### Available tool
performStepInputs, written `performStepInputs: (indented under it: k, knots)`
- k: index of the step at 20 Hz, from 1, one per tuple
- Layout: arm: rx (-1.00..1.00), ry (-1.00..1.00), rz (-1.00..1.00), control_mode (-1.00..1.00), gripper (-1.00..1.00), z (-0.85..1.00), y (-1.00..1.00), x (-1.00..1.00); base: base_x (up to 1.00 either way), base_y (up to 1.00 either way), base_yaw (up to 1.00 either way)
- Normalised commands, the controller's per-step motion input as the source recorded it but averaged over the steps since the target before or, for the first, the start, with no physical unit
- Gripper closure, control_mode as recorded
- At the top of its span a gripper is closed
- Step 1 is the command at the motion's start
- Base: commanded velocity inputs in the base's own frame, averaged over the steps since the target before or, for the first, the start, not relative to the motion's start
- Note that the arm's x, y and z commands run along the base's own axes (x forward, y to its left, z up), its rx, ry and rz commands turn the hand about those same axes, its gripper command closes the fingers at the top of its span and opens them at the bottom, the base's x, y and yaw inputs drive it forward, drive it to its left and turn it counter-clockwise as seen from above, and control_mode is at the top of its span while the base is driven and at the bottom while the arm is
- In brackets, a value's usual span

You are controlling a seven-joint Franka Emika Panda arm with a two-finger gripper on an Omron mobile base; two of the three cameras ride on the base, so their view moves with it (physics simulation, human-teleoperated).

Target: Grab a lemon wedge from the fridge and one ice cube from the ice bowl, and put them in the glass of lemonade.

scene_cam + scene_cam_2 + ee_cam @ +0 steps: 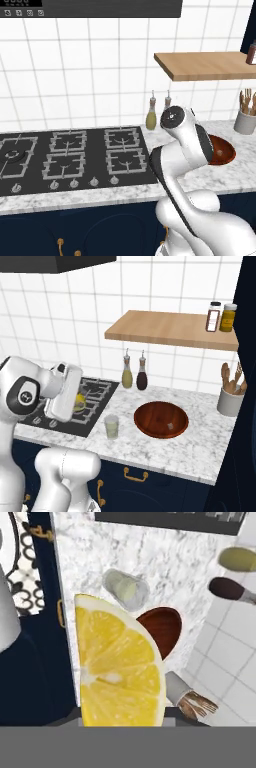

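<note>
A bright yellow lemon wedge [117,667] sits large and close in the hand view, covering the finger tips. In the right base view my gripper [75,403] hangs over the stove's right edge, shut on the lemon wedge [80,401]. The glass of lemonade [111,427] stands on the marble counter just right of the gripper, and it shows beyond the wedge in the hand view as well [126,588]. The reddish-brown ice bowl [161,419] lies right of the glass; my arm hides part of it in the left base view [223,150]. The fridge is out of view.
A black gas stove [75,155] takes up the counter's left. Two slim oil bottles [134,375] stand by the tiled wall. A grey utensil crock [230,401] is at the far right. A wooden shelf [170,328] with two jars hangs above the bowl.
</note>
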Motion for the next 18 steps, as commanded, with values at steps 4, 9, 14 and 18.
performStepInputs:
  k: [4, 9, 14, 18]
  knots:
    - [-0.43, 0.27, 0.06, -1.00, 1.00, -0.05, 0.00, 0.34, 0.00, 0.00, 0.00]
    - [-0.32, 0.28, 0.11, -1.00, 1.00, -0.06, 0.00, 0.35, 0.00, 0.00, 0.00]
    - [-0.31, 0.28, 0.14, -1.00, 1.00, -0.16, 0.00, 0.26, 0.00, 0.00, 0.00]
    - [-0.24, 0.22, 0.16, -1.00, 1.00, -0.28, -0.12, 0.18, 0.00, 0.00, 0.00]
